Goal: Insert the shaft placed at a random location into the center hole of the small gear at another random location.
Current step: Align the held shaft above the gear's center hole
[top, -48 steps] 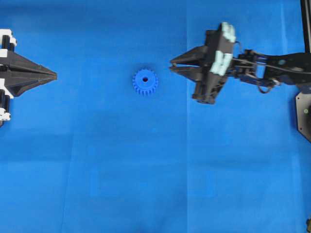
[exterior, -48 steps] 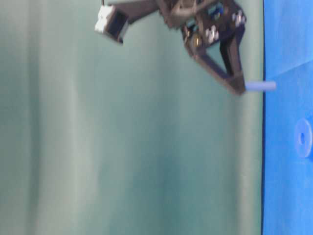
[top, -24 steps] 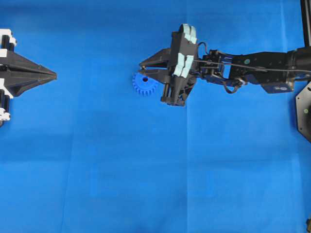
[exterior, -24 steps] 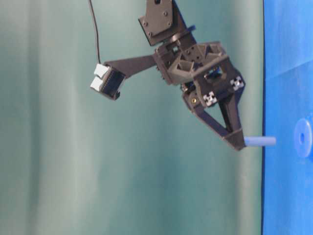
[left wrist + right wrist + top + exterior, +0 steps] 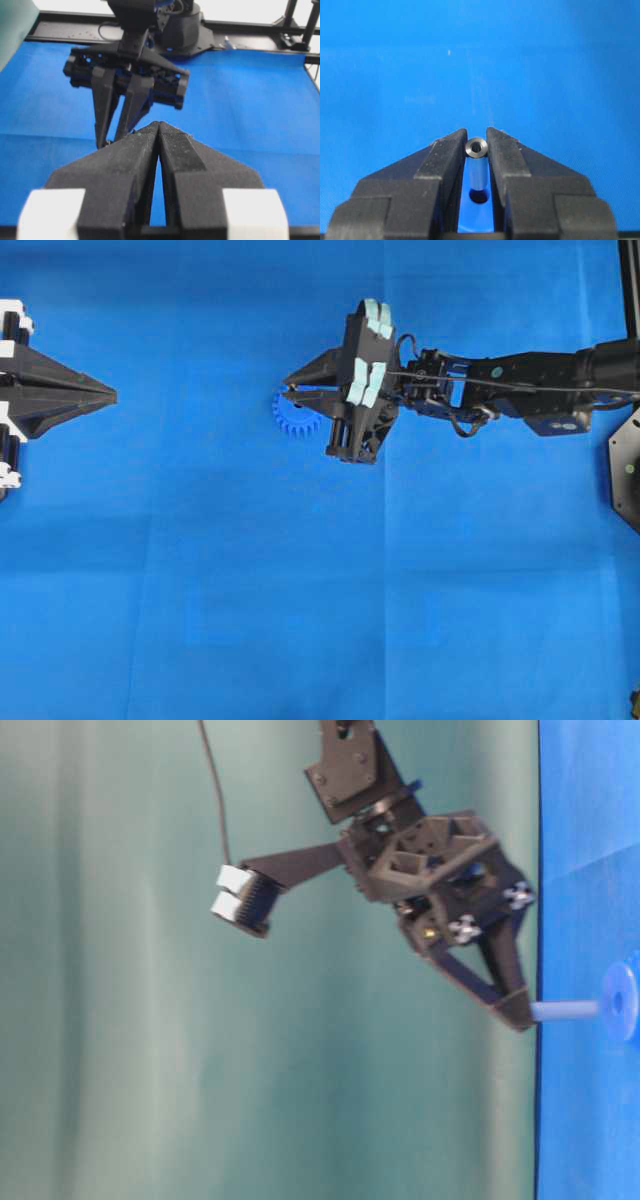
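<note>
Shaft [image 5: 476, 148] pinched between right claw [image 5: 476, 150] tips, above small gear [image 5: 290, 416].

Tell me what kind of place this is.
Probably a robotics lab bench: a blue mat over the table, two black robot arms facing each other, a plain green backdrop, and a black metal frame.
</note>
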You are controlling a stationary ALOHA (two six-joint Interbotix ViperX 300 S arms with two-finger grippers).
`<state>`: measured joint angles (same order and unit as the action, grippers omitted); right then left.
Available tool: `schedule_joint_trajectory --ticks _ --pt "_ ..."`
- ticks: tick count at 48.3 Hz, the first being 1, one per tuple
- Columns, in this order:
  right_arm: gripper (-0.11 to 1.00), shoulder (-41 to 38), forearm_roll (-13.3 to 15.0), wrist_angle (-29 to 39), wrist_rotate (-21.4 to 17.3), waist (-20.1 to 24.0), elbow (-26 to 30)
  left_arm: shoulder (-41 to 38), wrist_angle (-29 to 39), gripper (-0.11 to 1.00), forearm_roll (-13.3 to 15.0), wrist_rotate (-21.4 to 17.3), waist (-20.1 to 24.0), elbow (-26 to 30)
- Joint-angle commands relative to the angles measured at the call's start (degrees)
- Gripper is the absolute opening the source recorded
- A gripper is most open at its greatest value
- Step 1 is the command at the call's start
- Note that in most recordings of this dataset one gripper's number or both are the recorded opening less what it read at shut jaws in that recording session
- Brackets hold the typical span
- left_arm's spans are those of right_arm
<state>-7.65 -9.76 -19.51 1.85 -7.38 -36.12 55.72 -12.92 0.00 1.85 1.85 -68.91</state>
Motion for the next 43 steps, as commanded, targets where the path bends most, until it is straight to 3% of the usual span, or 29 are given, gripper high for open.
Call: schedule_joint_trajectory --ticks 1,25,43 --pt "0.04 -0.09 -0.09 -0.70 0.00 0.09 0.97 -0.09 -0.26 0.00 -0.09 0.00 0.18 0.53" --pt "0.04 -1.23 -0.26 -1.49 -0.18 0.09 0.88 -0.09 -0.26 0.00 -0.18 0.00 0.18 0.53" --pt "0.04 4.75 0.09 -1.23 0.26 0.09 0.26 -0.09 0.35 0.00 -0.18 0.00 0.18 0.53"
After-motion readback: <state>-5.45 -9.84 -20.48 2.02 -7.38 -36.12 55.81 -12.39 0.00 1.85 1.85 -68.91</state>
